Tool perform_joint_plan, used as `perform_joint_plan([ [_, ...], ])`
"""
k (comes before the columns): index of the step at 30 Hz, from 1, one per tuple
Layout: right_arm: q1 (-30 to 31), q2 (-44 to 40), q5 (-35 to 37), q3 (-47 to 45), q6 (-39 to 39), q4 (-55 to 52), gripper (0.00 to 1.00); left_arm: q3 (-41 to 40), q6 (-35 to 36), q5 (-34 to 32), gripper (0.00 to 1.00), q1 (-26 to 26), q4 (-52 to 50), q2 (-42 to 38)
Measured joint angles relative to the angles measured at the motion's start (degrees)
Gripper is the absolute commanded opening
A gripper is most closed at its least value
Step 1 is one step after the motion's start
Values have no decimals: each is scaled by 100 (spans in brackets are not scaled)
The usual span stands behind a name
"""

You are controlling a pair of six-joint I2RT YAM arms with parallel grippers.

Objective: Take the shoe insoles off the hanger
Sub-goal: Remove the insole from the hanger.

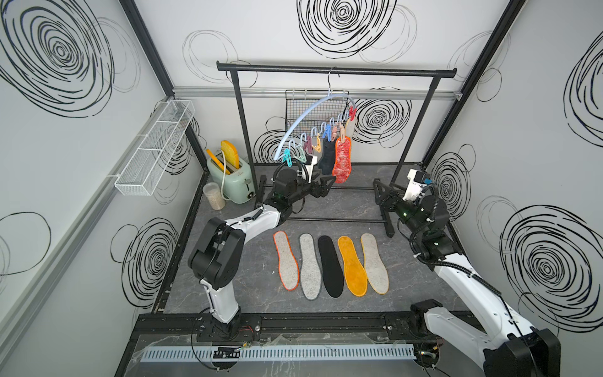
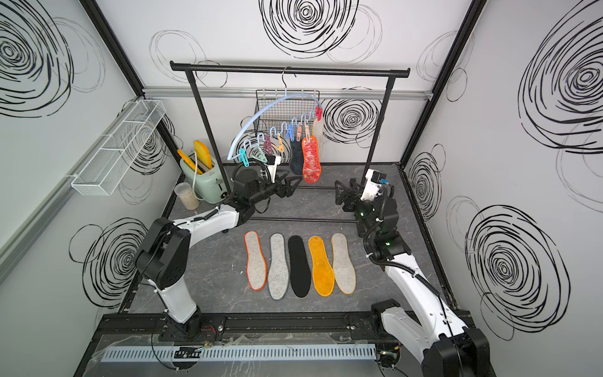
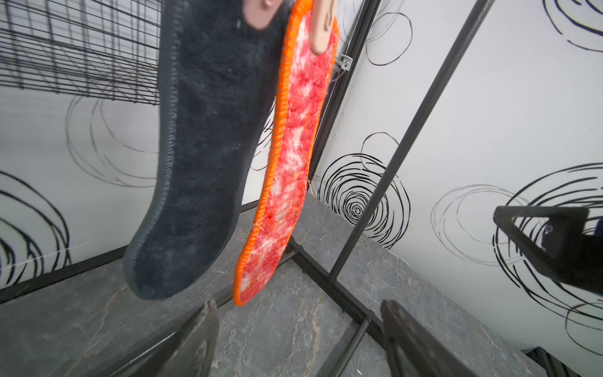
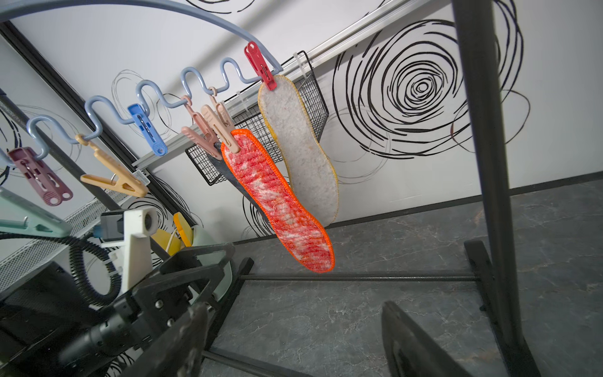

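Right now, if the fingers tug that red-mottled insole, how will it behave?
Probably floppy: the red-mottled insole hangs thin and slightly bowed from one peg. Likely light, since that small peg carries it alone. Its fuzzy face should grip rather than slip.

Five shoe insoles (image 1: 330,266) lie in a row on the bench (image 1: 248,284). A dark insole (image 1: 327,160) and a red-mottled insole (image 1: 341,161) hang pegged from the pale blue hanger (image 1: 303,117) on the far rack (image 1: 391,71), the left pincer (image 1: 331,181) near their lower ends.
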Motion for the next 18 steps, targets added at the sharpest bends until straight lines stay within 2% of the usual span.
perform_joint_plan([
  [7,0,11,-11,-116,26,35,84,363,-52,280,77,184,719,857],
  [13,0,146,-105,-116,68,144,83,205,-177,337,77,699,1320,973],
  [18,0,291,-192,-127,109,175,83,337,22,391,79,1049,1602,1102],
])
